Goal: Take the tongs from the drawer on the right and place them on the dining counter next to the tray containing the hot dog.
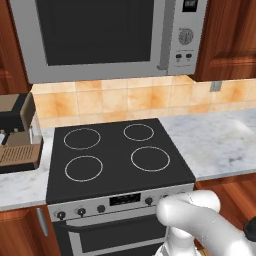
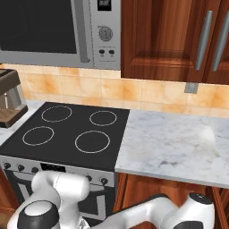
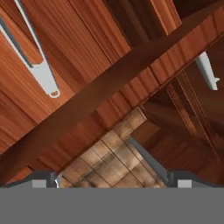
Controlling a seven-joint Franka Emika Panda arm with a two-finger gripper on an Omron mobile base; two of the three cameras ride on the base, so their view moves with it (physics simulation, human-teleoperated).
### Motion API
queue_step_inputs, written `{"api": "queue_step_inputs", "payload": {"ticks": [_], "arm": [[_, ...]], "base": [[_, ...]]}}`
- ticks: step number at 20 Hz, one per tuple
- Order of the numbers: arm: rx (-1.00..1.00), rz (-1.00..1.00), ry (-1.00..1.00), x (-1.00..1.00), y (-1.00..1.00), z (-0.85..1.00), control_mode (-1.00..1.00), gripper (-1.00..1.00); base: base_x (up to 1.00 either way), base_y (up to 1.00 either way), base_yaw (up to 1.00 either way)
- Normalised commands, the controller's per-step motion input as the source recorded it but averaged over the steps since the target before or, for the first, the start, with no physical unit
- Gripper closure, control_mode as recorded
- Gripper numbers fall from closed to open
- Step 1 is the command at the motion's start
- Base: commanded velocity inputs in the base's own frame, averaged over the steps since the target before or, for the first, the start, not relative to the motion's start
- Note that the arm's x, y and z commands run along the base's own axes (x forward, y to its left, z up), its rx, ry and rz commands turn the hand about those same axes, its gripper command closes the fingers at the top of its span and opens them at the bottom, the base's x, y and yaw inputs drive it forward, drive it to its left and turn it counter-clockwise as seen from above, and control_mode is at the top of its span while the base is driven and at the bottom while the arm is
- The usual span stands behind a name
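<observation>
While base views show the stove [image 1: 117, 152], the tool [image 3: 112, 181] gapes before silver tongs [image 3: 41, 65].

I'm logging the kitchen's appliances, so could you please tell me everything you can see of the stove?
The stove has a flat black glass-looking top with four white ring burners, and it sits flush between marble worktops. Its silver front panel carries a row of dark knobs and a small dark display, with a dark oven door and dark handle below. Nothing rests on top.

Black stove [image 1: 117, 150] with 4 white rings, grey-veined marble worktop [image 2: 170, 145].
</observation>
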Motion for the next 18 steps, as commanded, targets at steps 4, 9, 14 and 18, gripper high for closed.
{"api": "queue_step_inputs", "payload": {"ticks": [4,9,14,18], "arm": [[0.0,0.0,0.17,-0.08,0.51,1.0,-1.0,-1.0],[0.02,0.0,0.13,0.16,0.86,0.79,-1.0,-1.0],[0.04,0.0,0.01,0.04,0.4,0.34,-1.0,-1.0],[0.0,0.01,0.03,0.1,0.19,0.0,-1.0,-1.0]], "base": [[0.0,0.0,0.0],[0.0,0.0,0.0],[0.0,0.0,0.0],[0.0,0.0,0.0]]}}
